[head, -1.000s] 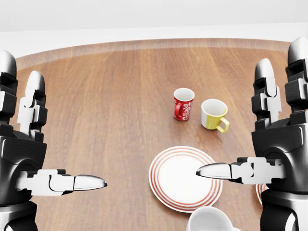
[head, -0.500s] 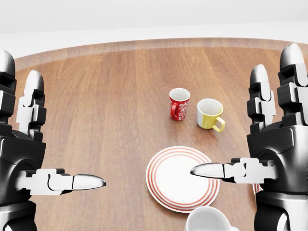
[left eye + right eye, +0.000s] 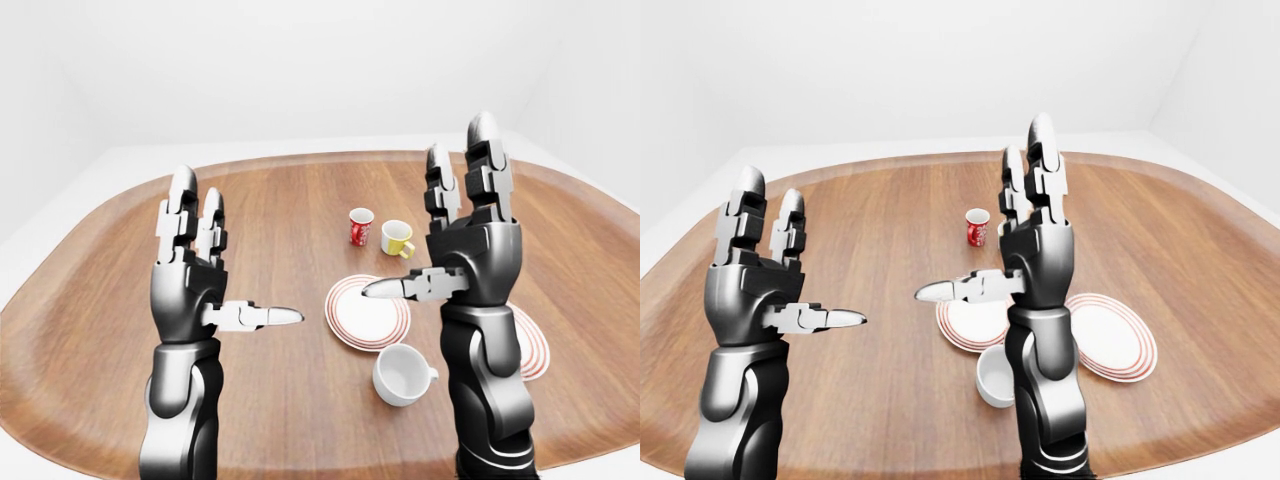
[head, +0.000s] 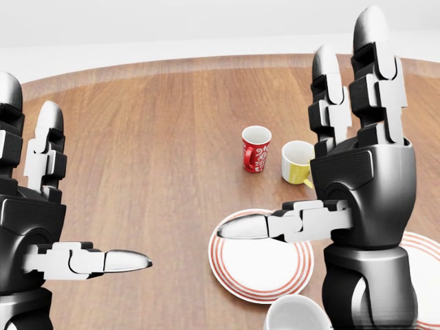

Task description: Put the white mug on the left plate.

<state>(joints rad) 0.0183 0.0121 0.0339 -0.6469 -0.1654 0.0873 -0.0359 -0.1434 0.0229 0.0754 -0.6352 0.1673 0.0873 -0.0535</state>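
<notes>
Since the earlier head view we see the right hand (image 4: 347,185) shifted toward the view's left and raised, its thumb now reaching over the left plate (image 3: 367,312) and its palm covering part of the yellow mug (image 3: 397,238); the mugs and plates sit where they did. We note the right hand is open: fingers upright and spread, thumb pointing toward the left of the view, nothing held. Our left hand (image 3: 195,275) is likewise open and empty, fingers up, thumb pointing right, hovering over bare wood well apart from the crockery.

The white mug (image 3: 403,374) stands upright on the table (image 3: 100,290), just below the left plate in the left-eye view and beside the right forearm, handle pointing right; neither hand touches it. The left plate, white with red rings, carries nothing. The right plate (image 3: 1110,338) lies beside it, partly hidden by the right arm. Above the plates stand the red mug (image 3: 360,227) and the yellow mug, close together.
</notes>
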